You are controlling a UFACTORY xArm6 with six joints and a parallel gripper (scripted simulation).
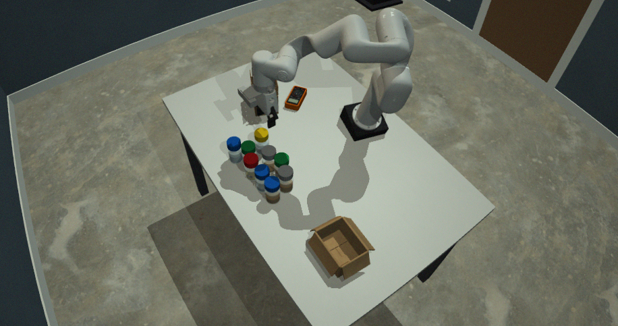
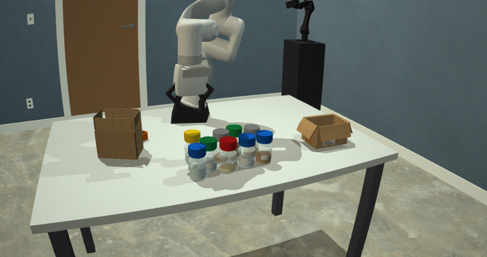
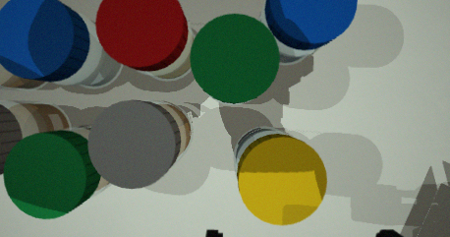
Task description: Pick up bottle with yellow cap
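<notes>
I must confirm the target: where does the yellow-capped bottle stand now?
In the top view the yellow-capped bottle stands at the cluster's edge nearest the open gripper, beside a green-capped bottle.

White tabletop (image 2: 306, 112) on dark legs. Near the middle of the front edge, 9 capped bottles (image 2: 226, 146) clustered upright. Toward the left edge, a tall cardboard box (image 2: 117, 137); near the right edge, a low open box (image 2: 323, 130). Toward the back edge, the arm's black base (image 1: 349, 127) and an orange meter (image 1: 295, 97).
</notes>
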